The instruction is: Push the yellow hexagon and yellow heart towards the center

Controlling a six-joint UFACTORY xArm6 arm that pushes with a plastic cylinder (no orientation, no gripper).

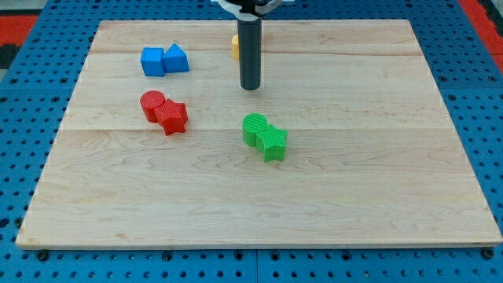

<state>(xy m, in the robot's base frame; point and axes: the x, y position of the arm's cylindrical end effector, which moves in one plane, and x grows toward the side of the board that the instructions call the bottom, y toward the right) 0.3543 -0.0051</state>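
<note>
A yellow block (pixel 235 46) shows only as a sliver at the view's top centre, mostly hidden behind the dark rod; its shape cannot be made out. A second yellow block does not show. My tip (pixel 250 87) rests on the wooden board (pixel 354 157), just below and to the right of that yellow sliver.
A blue cube (pixel 152 61) and a blue triangular block (pixel 176 58) touch at the top left. A red cylinder (pixel 152 104) and a red star (pixel 172 117) touch at the left. A green cylinder (pixel 254 128) and a green star (pixel 273 142) touch near the centre.
</note>
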